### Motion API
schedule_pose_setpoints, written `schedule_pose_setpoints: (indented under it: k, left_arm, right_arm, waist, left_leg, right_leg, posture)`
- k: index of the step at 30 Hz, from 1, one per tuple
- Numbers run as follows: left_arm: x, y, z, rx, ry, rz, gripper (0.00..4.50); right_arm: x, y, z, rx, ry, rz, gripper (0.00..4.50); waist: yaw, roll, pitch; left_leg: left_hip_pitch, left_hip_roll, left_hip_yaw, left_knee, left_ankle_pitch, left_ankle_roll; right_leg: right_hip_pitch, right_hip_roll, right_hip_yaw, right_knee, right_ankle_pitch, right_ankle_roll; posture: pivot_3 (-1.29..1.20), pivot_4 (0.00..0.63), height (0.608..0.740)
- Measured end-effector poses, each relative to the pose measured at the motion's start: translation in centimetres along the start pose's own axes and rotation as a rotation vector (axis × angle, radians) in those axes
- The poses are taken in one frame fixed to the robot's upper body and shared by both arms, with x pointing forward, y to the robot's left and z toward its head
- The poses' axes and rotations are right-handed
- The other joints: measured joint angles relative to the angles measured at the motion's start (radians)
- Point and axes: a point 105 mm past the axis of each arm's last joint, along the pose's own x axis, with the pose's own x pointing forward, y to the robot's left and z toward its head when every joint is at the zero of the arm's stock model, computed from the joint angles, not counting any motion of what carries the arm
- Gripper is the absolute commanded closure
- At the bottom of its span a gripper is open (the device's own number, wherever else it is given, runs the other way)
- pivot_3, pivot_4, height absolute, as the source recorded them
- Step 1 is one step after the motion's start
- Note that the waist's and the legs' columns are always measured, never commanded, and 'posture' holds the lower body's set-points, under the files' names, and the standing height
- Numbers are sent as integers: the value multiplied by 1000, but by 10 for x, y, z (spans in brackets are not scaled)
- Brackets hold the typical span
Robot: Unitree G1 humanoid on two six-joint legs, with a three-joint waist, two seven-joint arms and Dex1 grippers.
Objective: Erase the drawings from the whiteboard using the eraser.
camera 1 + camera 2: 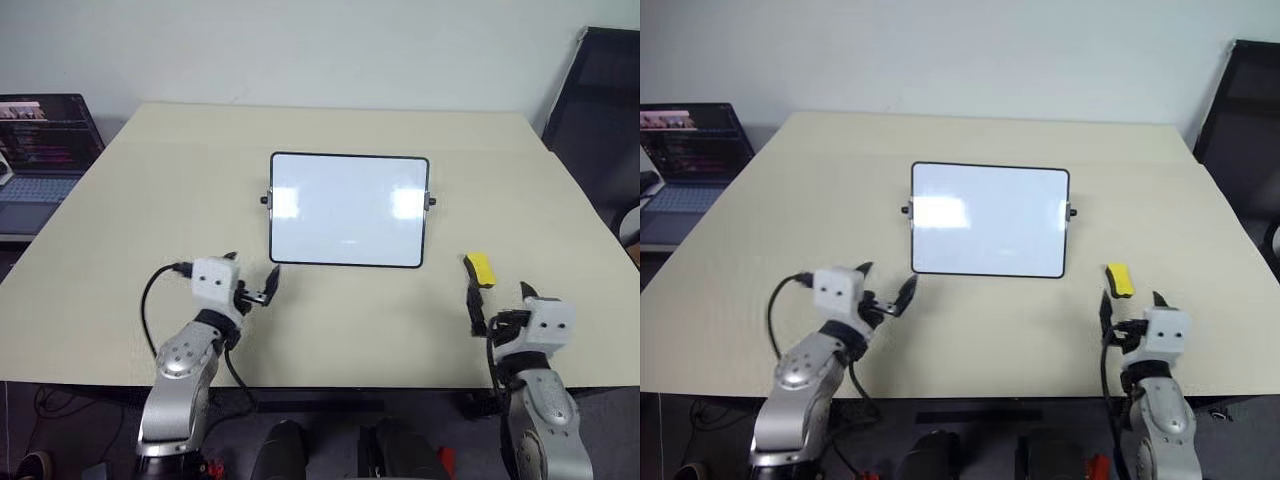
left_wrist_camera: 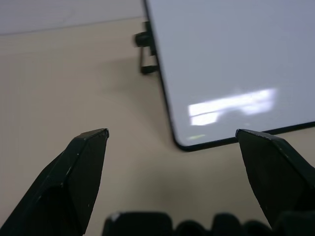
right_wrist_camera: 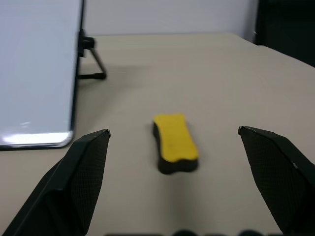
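Both claws gape empty; eraser (image 3: 175, 143) lies beside clean whiteboard (image 1: 348, 210).

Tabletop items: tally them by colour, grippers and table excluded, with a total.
White: 1, the whiteboard
Yellow: 1, the eraser
Total: 2

Office-like room, beige table (image 1: 330, 330), open laptop (image 1: 40, 150) beside it, black chair (image 1: 600, 110), plain white wall (image 1: 320, 50)

No writing can be read anywhere, not even on the whiteboard (image 1: 348, 210).
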Motion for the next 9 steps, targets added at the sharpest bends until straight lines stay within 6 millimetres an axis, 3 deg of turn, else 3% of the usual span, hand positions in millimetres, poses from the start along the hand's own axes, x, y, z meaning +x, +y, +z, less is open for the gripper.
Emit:
schedule_pose_setpoints:
  k: [3,9]
  left_arm:
    - [-6,5,-7,-1,21,57,0]
    - [-14,-5,-18,-13,59,45,0]
  right_arm:
    - [2,-10,-1,-16,-7,-10,17]
    - [-5,1,2,-81,-3,96,17]
  waist:
    - [0,0,0]
    - [2,0,0]
  left_leg:
    - [1,-1,2,-1,0,0]
    - [0,0,0,-4,0,0]
  right_leg:
    - [1,0,1,-1,0,-1]
    - [0,0,0,-2,0,1]
  posture:
    - [0,150,740]
    - [0,150,740]
